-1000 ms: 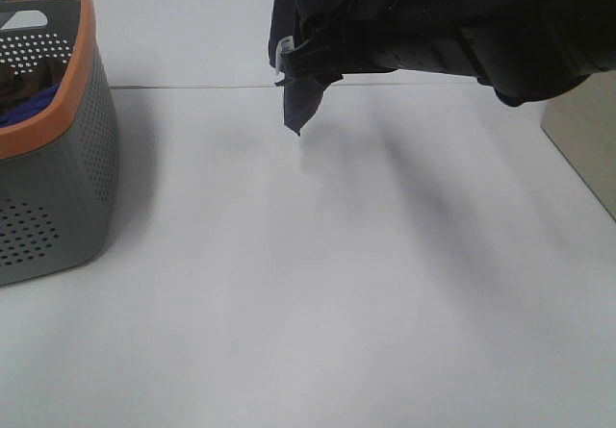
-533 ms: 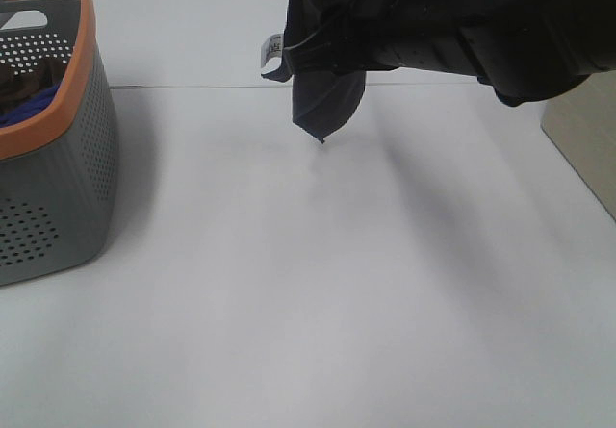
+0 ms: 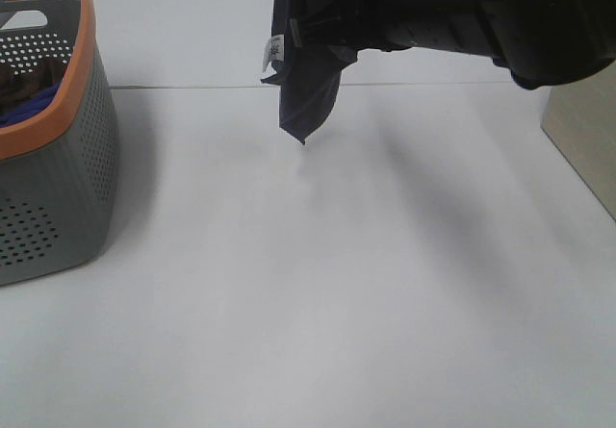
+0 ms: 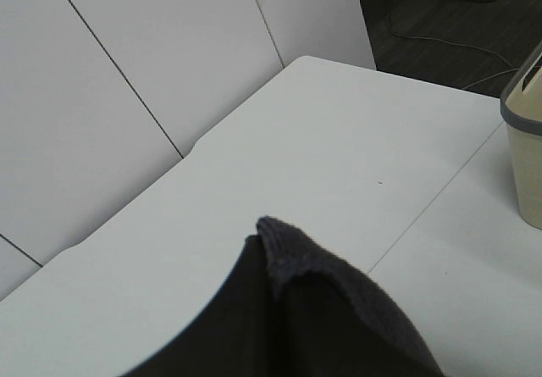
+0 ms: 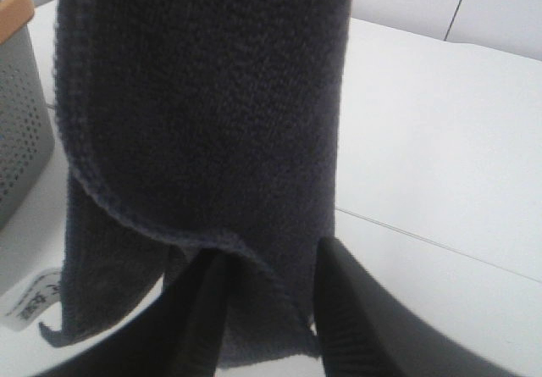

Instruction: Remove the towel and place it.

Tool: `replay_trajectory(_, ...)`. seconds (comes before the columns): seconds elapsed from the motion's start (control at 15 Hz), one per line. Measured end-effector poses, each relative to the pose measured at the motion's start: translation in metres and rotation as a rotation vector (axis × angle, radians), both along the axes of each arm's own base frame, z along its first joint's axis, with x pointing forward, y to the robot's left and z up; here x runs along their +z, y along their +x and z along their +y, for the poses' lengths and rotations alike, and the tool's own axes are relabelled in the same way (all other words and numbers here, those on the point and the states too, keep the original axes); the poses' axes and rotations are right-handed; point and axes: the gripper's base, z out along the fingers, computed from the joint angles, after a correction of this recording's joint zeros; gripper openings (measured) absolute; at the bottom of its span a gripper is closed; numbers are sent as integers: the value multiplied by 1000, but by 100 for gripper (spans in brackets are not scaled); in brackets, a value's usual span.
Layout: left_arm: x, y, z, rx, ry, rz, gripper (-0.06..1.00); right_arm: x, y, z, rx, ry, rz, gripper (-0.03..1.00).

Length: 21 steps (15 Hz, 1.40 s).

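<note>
My right tool (image 3: pixel 310 32) was clamped on the towel (image 3: pixel 308 82), its fingers (image 5: pixel 351 309) pinching a bunched fold. The towel hung free above the table (image 3: pixel 318 284), lowest corner clear of the surface. Its white tag (image 3: pixel 272 53) faced the basket (image 3: pixel 58 188), well off to the left. The left tool was shut: its view showed mostly white surfaces, with some dark cloth (image 4: pixel 339 301) at the bottom.

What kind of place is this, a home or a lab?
Probably a lab or test bench rather than a home: a plain white table, white wall panels, and a grey laundry basket with an orange rim.
</note>
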Motion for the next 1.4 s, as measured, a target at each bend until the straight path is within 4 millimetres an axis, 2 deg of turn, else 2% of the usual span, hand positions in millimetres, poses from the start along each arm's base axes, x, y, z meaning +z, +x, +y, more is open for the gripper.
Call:
replay_trajectory(0.2,0,0,0,0,-1,-1,0,-1,-4,6,61,32,38,29)
replay_trajectory(0.67,0,0,0,-1,-1,0,0,-13,7,19,69,100,91,28)
replay_trajectory(0.73,0,0,0,-2,-3,1,0,-16,7,21,80,105,114,24)
replay_trajectory(0.93,0,0,0,-2,-3,1,0,-19,3,25,127,112,165,3)
replay_trajectory(1.0,0,0,0,-2,-3,1,0,-20,1,26,144,112,182,0)
replay_trajectory(1.2,0,0,0,-1,0,4,0,-22,-3,29,190,115,226,0)
replay_trajectory(1.4,-3,1,3,20,39,12,0,-17,-18,21,214,135,262,0)
